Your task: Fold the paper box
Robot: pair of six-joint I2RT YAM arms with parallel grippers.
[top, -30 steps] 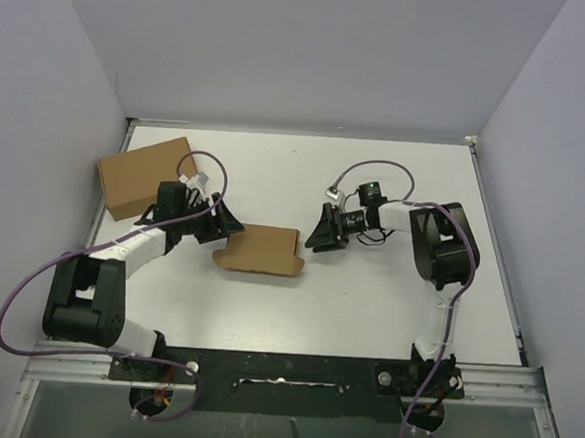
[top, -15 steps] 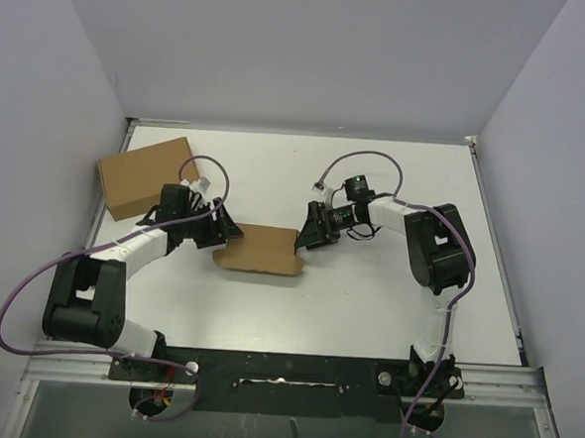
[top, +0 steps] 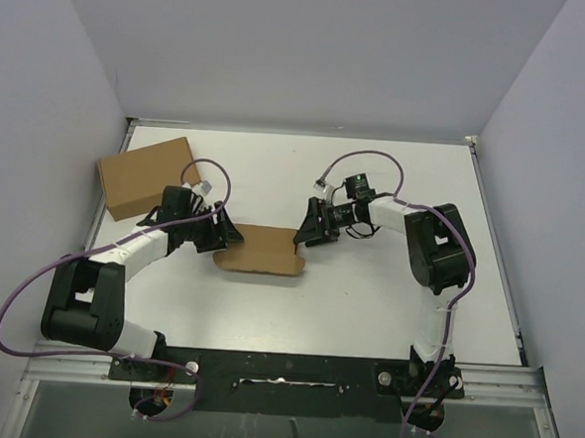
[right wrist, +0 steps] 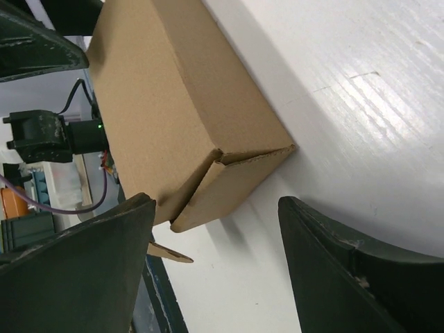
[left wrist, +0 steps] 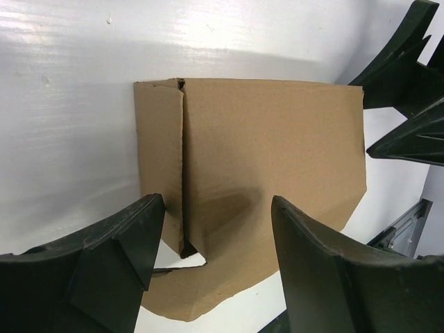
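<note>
Counter (top: 367,293): white, with pale walls (top: 303,51) on three sides.
Paper box (top: 261,249): mid-counter, between both claws.
Larger box (top: 146,175): rear left.
Left claw (top: 229,233): released, at the paper box's left end.
Right claw (top: 302,232): released, at its right end.

No writing, label, brand or number can be read anywhere, the paper box (top: 261,249) included.

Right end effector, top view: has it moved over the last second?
Yes. The right end effector has shifted left, away from the table's right edge, and now sits at the paper box's right end.
</note>
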